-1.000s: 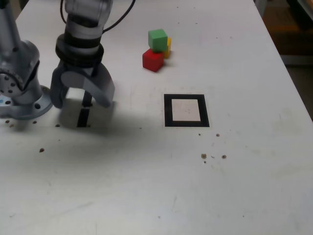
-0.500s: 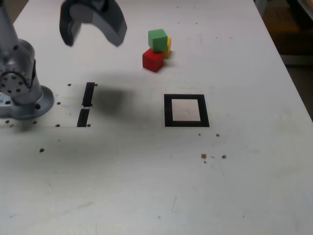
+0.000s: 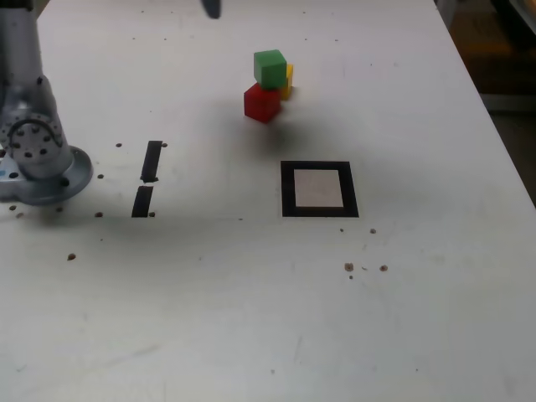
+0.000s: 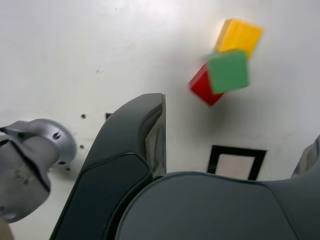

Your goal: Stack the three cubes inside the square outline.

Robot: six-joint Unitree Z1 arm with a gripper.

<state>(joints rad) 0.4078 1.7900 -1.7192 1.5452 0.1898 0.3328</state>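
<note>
Exterior view: we see the green cube (image 3: 270,68) atop the red cube (image 3: 261,102) and yellow cube (image 3: 287,81), apart from the square outline (image 3: 319,189). Wrist view: jaws spread wide, gripping nothing

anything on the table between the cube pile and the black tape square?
Nothing: in the exterior view, the stretch of white table between the small red cube and the black tape square outline is bare.

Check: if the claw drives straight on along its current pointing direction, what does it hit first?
Probably bare table short of the cube cluster; the green cube is nearest that line. The open claw holds nothing. Depth unclear.
</note>
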